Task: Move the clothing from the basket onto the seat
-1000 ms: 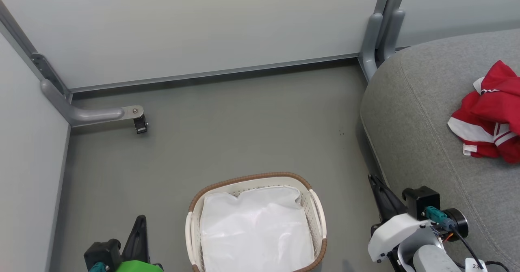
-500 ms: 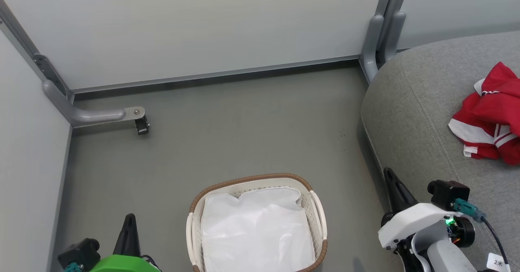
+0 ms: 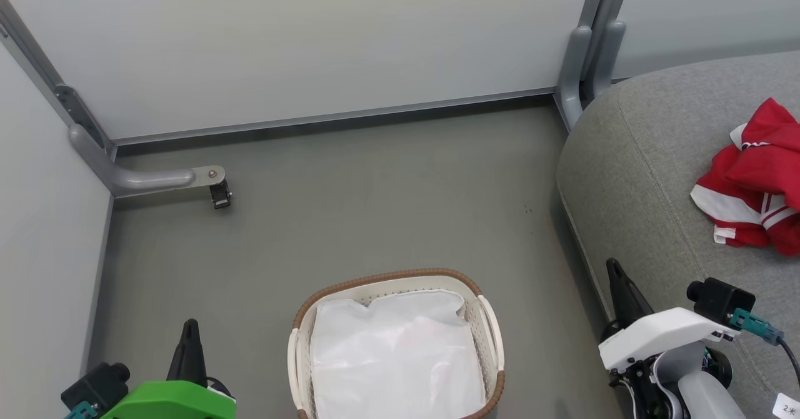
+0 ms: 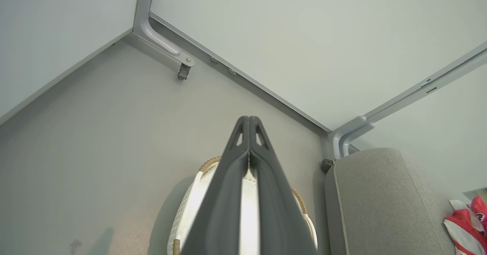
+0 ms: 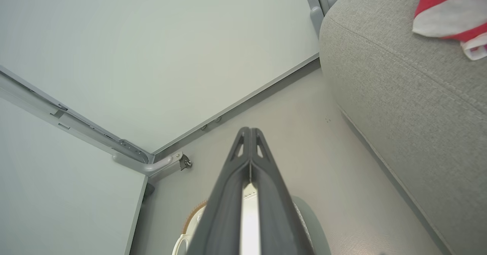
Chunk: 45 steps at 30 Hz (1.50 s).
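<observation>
— The grey floor (image 3: 375, 194) lay bare. And the grippers?

— The left gripper (image 3: 190, 330) and right gripper (image 3: 615, 272) were clenched and empty, flanking the small white perforated plastic basket (image 3: 375, 279), which held a white liner sheet (image 3: 394, 356). The red, white-banded clothing (image 3: 756, 181) lay on the large grey fabric seat (image 3: 644, 175). The task looked finished.

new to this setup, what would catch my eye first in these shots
The bright red clothing with white bands stands out first, crumpled on the grey seat at the right. Next comes the white basket with its brown rim, on the floor at bottom centre, with a white sheet inside.
</observation>
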{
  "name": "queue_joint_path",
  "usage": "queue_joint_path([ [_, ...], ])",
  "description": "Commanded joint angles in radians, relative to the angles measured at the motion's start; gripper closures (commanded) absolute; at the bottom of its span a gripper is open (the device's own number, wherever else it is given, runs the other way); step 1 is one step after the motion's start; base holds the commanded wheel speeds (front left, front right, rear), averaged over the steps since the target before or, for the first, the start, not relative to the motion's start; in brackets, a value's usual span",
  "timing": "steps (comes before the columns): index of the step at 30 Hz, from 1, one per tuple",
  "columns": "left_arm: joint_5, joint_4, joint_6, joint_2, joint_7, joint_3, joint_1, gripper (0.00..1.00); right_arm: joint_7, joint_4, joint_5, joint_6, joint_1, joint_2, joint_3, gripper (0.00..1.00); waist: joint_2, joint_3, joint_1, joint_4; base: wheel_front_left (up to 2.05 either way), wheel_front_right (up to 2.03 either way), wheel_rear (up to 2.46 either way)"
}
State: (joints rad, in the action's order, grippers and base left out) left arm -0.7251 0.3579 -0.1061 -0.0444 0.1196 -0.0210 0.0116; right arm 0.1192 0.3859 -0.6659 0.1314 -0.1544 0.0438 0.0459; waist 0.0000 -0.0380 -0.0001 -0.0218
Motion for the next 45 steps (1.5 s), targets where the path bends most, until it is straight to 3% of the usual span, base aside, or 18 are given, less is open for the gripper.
queue_joint_path([
  [1, -0.039, -0.018, -0.005, -0.004, -0.008, -0.007, 0.031, 1.00, -0.008, -0.021, -0.041, 0.000, -0.005, 0.003, -0.009, 1.00, 0.0000, 0.001, 0.0001, 0.000, 0.00, 0.00, 0.00],
  [45, -0.527, -0.075, -0.018, -0.007, -0.139, -0.059, 0.076, 1.00, -0.139, -0.093, -0.563, -0.001, 0.027, 0.007, -0.098, 1.00, 0.0000, 0.017, 0.0001, 0.011, 0.00, 0.00, 0.00],
])
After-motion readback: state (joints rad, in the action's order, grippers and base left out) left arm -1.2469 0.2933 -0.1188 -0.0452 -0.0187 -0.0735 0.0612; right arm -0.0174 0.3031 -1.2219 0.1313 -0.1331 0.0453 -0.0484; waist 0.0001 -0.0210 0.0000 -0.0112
